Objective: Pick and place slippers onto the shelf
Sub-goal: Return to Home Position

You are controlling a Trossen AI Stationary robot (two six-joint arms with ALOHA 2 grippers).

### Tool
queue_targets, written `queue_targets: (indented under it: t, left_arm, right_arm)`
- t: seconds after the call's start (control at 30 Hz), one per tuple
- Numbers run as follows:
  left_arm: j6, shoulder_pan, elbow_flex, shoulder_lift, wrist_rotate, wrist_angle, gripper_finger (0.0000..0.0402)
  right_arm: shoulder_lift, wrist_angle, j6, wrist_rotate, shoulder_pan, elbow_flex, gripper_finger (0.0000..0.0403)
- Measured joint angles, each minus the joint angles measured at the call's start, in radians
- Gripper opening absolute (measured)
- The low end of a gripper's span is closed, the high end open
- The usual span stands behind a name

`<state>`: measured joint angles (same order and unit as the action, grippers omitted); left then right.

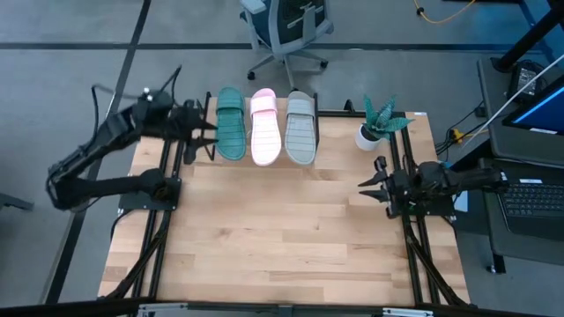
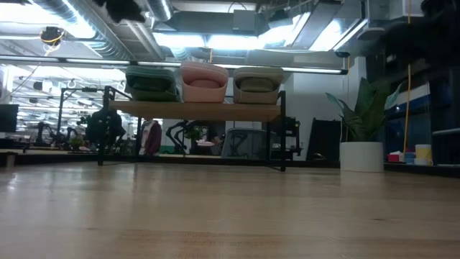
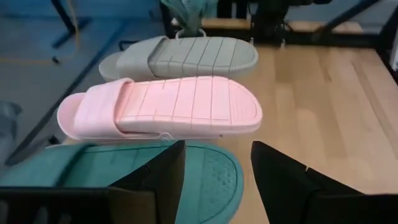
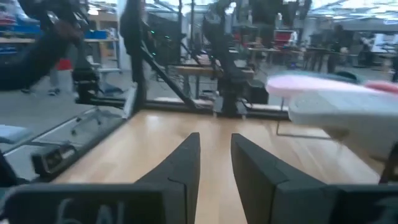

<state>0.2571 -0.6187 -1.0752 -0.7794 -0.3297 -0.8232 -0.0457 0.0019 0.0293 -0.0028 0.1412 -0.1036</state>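
Left gripper [image 1: 210,136] hangs over the far left corner of the tabletop [image 1: 282,238], just beside the outer side of the green slipper [image 1: 231,123]. Its two dark fingers [image 3: 160,180] are partly open and hold nothing. In its wrist view the heel of the green slipper shows through the gap between them, and I cannot tell whether either finger touches it.

Right gripper [image 1: 370,180] waits at the right edge of the tabletop, about halfway back and well apart from the slippers. Its fingers [image 4: 183,168] point across the bare wood with a narrow gap between them, and they hold nothing.

All three slippers lie side by side on the shelf [image 2: 194,110], a low rack with a wooden plank and thin black legs that stands along the far edge of the tabletop. The green slipper is nearest the left gripper, the pink slipper [image 1: 264,128] is in the middle, and the grey slipper [image 1: 300,128] is on the side toward the right arm. They run parallel with their ribbed soles up to the camera above and their straps toward the far side. The pink one lies close against both neighbours. From table height they sit in a level row on the plank.

Near the far right corner, just beside the shelf, a plant in a white pot [image 1: 367,137] stands on the tabletop. Beyond the far edge, an office chair [image 1: 286,31] stands on the floor.
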Motion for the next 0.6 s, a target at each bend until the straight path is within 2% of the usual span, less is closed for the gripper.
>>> queue_targets:
  t: [0.2,0.27,0.43,0.5,0.6]
  left_arm:
    - [-0.158,0.114,0.329,0.273,0.021,0.305,0.0176]
    - [-0.169,0.150,0.415,0.349,0.034,0.353,0.0176]
    - [-0.167,0.192,0.486,0.542,0.244,0.319,0.0176]
    - [-0.174,0.197,0.493,0.608,0.235,0.309,0.0176]
    - [-0.203,0.206,0.531,0.688,0.164,0.300,0.0176]
  right_arm:
    - [0.000,-0.189,0.002,-0.018,0.000,-0.138,0.0092]
    - [0.000,-0.244,0.011,-0.017,0.000,-0.180,0.0092]
    - [0.000,-0.375,0.029,-0.017,0.000,-0.295,0.0092]
    - [0.000,-0.399,0.031,-0.017,0.000,-0.324,0.0092]
    - [0.000,-0.383,0.018,-0.018,0.000,-0.315,0.0092]
